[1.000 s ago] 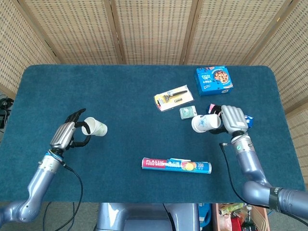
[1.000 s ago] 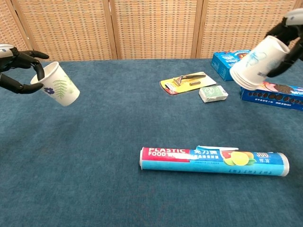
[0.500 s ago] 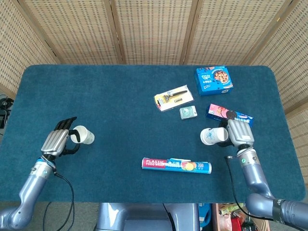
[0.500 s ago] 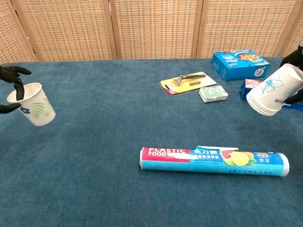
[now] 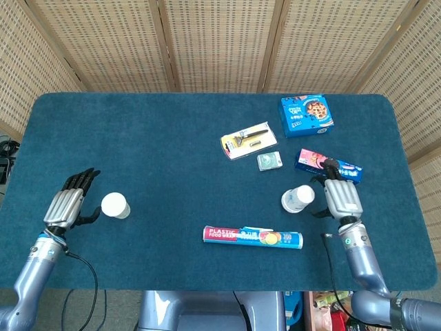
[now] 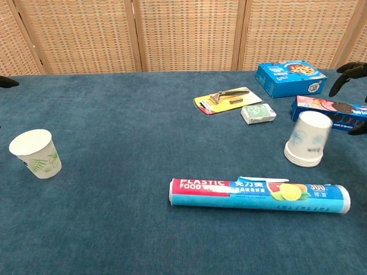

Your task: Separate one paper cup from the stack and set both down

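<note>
Matt paper cup (image 6: 36, 153) and paper cup stack (image 6: 308, 146) sit on fuzzy blue cloth tabletop (image 5: 172, 138), beside a glossy plastic-wrap roll (image 6: 259, 195).

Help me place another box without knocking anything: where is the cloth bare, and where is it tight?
Bare cloth runs wide between the single cup and the razor card, and along the far left edge. Also free: the near strip left of the food wrap roll. Crowded: the right side, where cup stack, cookie boxes, small packet and right hand cluster.

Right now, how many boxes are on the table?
2: a blue cookie box at the far right, and a longer biscuit box just behind the right hand. Nothing suggests hidden ones.
</note>
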